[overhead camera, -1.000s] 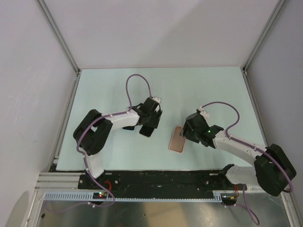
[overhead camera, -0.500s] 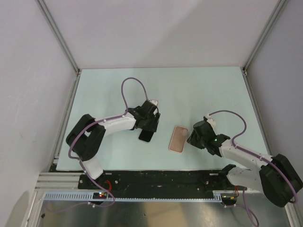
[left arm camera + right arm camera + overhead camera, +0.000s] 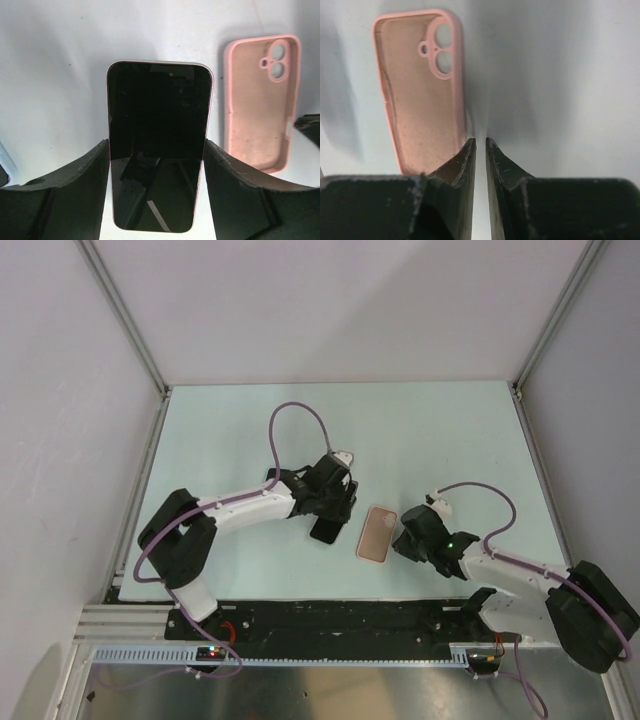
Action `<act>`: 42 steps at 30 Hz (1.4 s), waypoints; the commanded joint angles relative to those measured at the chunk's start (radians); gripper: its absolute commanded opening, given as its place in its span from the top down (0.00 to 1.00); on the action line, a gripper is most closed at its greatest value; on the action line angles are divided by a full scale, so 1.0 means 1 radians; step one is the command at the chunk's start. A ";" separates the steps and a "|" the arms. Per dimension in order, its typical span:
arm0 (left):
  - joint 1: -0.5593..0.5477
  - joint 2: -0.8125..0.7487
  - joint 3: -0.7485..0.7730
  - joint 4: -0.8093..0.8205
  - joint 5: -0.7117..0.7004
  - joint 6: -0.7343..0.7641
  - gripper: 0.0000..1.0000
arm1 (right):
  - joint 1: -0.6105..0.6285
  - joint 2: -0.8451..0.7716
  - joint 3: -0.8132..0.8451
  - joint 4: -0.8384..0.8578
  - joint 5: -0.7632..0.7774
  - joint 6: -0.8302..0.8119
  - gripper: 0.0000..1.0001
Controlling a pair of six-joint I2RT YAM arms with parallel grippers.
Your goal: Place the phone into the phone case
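The slim phone with a shiny black screen [image 3: 159, 110] sits between the two black fingers [image 3: 90, 175] of the left gripper [image 3: 156, 150]. The fingers press on its two long sides, so the left gripper is clamped on the phone. The screen faces up. I cannot tell if the phone touches the pale green tabletop [image 3: 430, 430] or hangs just over it. The soft pink phone case with round corners [image 3: 260, 100] lies flat on the tabletop just beside the phone, on its right. There is a small gap between them, so the phone is not in the phone case. The phone case lies with its open side up, and its camera holes are at the far end. The right gripper [image 3: 480, 150] is low, at the other long side of the phone case. Its two fingers [image 3: 465, 160] are almost together, with only a thin slit between them and nothing held. One fingertip meets the pink rim.
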 commanded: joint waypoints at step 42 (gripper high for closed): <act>-0.159 0.310 0.437 -0.244 -0.005 0.233 0.84 | -0.333 0.315 0.252 0.194 -0.258 -0.207 0.76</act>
